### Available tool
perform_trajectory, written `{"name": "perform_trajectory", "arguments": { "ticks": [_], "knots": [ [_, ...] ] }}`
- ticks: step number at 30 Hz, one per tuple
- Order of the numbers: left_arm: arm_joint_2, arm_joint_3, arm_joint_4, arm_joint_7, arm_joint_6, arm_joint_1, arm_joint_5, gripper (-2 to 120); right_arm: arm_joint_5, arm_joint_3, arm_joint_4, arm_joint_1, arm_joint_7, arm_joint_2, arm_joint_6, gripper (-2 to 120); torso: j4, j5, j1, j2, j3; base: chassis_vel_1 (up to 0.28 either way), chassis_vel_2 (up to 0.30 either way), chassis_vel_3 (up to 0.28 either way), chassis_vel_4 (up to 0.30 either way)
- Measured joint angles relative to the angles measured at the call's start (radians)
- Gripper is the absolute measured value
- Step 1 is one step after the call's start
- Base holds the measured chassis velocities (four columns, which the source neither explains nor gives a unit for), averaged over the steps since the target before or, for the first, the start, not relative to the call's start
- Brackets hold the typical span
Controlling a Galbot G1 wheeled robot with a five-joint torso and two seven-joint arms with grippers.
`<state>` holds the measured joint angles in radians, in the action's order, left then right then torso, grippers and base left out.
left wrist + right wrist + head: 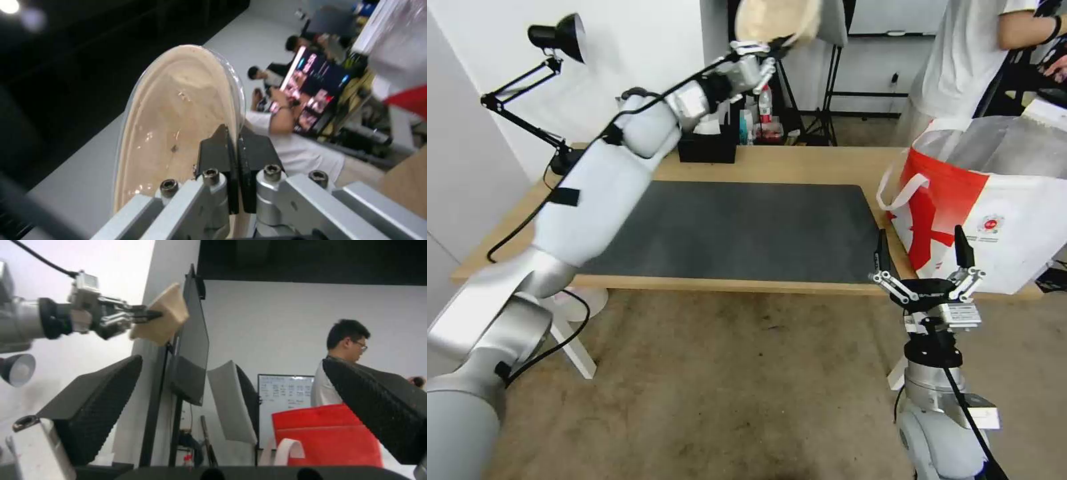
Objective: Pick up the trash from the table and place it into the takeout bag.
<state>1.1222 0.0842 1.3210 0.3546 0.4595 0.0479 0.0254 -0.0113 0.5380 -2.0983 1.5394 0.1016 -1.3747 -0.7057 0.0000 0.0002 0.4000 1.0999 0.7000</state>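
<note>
**Left arm holding the beige bowl aloft; right arm parked at the table edge**

I am holding the left gripper (775,45) raised high above the far side of the table (800,163), with the arm reaching up and forward across the dark grey mat (740,230). Its jaws are pinching the rim of the shallow beige bowl (778,20). In the left wrist view I am seeing the two black fingers (217,151) pressed together on the bowl's edge, with the bowl (178,123) standing on edge and its hollow side facing the camera. The right wrist view is showing the same bowl (162,318) gripped by the left gripper (149,314) and tilted in the air.

I am keeping the right gripper (924,260) at the near edge of the table, pointing upward, just in front of the takeout bag (994,207). Its fingers are spread wide and holding nothing; the right wrist view is showing both dark pads (95,400) well apart.

The takeout bag is standing upright at the right end of the table, mouth open, silver lining showing, one white strap handle (902,190) hanging over its near side. A black tissue box (707,145) is sitting at the far edge of the table, beneath the raised arm. A black desk lamp (557,33) is standing at the left end.
</note>
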Motion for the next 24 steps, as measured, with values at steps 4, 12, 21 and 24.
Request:
{"name": "perform_trajectory", "arguments": {
  "ticks": [4,12,21,24],
  "knots": [
    [0.029,0.058,-0.028,-0.001,0.000,-0.040,0.000,0,-0.007,0.001,-0.011,0.001,0.000,0.001,0.001,100,0.0002,0.0000,0.000,0.000,0.000,0.000,0.000,0.000,0.000],
    [0.183,0.179,-0.125,-0.006,0.003,-0.123,-0.011,0,-0.038,0.032,-0.032,0.018,0.002,0.000,-0.001,100,-0.0001,0.0000,0.000,0.000,0.000,0.000,0.000,0.000,0.000],
    [0.249,0.290,-0.172,-0.024,0.003,-0.160,0.033,0,-0.060,0.038,-0.047,0.010,0.004,-0.011,-0.002,100,0.0001,-0.0002,0.000,0.000,0.000,0.000,0.000,0.000,0.000],
    [0.275,0.313,-0.187,-0.027,0.003,-0.164,0.039,0,-0.065,0.040,-0.048,0.010,0.004,-0.014,-0.003,100,0.0003,-0.0001,0.000,0.000,0.000,0.000,0.000,0.000,0.000]
  ]
}}
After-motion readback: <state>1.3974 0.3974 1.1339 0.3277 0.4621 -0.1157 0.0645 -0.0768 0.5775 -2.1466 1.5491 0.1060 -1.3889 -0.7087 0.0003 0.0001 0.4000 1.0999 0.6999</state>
